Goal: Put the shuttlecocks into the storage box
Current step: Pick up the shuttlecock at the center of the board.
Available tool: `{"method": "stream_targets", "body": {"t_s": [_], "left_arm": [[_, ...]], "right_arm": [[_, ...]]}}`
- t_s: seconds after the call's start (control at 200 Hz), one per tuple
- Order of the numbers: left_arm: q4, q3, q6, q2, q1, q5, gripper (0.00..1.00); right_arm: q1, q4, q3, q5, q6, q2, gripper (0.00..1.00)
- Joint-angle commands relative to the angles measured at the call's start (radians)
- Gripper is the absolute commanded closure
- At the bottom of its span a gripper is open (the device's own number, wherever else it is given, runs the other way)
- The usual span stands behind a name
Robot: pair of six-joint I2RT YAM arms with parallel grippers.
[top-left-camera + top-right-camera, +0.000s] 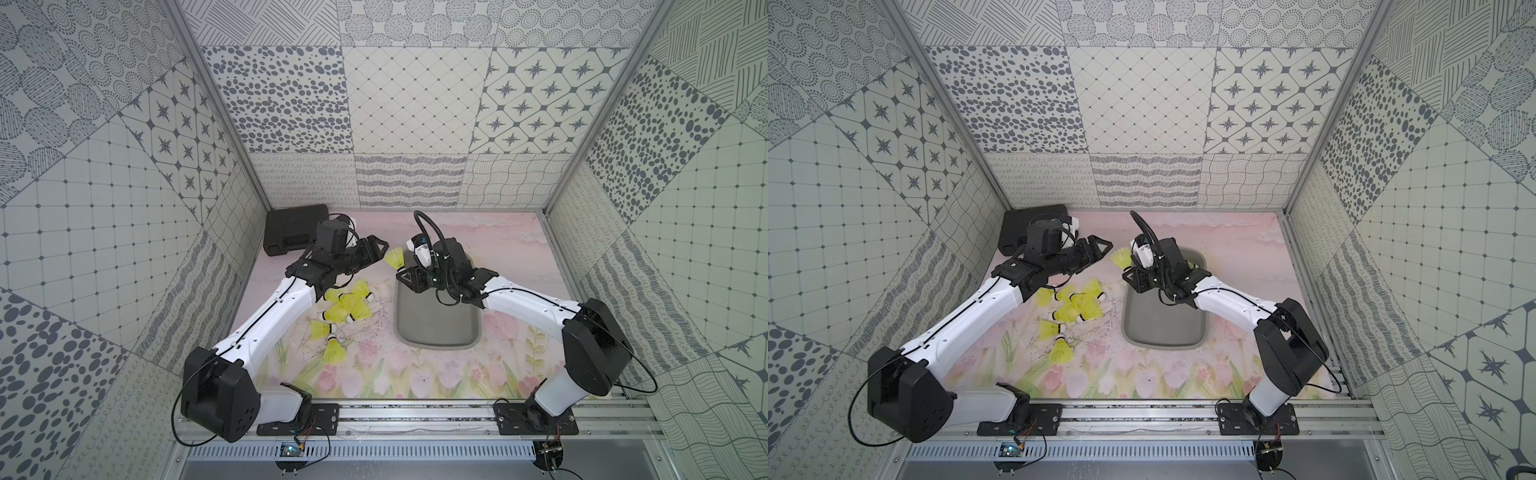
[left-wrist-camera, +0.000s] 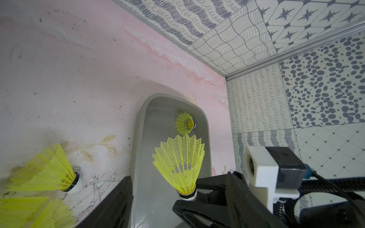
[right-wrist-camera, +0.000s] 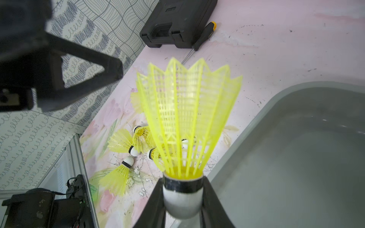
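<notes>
**Shuttlecock poised at the box's edge**

Seen in a top view, my right claw (image 3: 182, 184) is clenched on a shuttlecock (image 3: 187, 118) by its cork, skirt pointing to 11 o'clock. The storage box (image 1: 436, 344) lies at 5 o'clock. The left claw (image 1: 379, 252) hangs spread and empty at 10 o'clock.

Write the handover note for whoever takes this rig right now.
Right end effector: shut on the held shuttlecock, gripping its white tip, at the left rim of the storage box.
Left end effector: open and empty, close beside it.
Done: one boxed shuttlecock lies inside the storage box.
Left: drop the held one in, then move the loose shuttlecocks, about seven, lying on the mat left of the box.
</notes>
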Motion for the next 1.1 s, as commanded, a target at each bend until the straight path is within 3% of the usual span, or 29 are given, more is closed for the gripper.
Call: {"method": "stream_targets", "body": {"t_s": [0.0, 0.185, 0.4, 0.81, 1.096], "left_arm": [[-0.34, 0.155, 0.479, 0.054, -0.001, 0.072, 0.27], [-0.476, 0.252, 0.709, 0.106, -0.001, 0.239, 0.29], [-0.612, 0.345, 0.835, 0.184, -0.002, 0.332, 0.33], [-0.655, 0.378, 0.871, 0.246, 0.0, 0.417, 0.42], [-0.665, 0.376, 0.873, 0.272, -0.001, 0.46, 0.56]], "right_arm": [[0.0, -0.05, -0.016, -0.004, -0.086, -0.054, 0.82], [0.002, -0.083, -0.045, -0.033, -0.136, -0.094, 0.82], [0.003, -0.091, -0.062, -0.081, -0.168, -0.124, 0.81], [0.006, -0.091, -0.066, -0.126, -0.183, -0.13, 0.81], [0.009, -0.09, -0.064, -0.132, -0.185, -0.127, 0.8]]}}
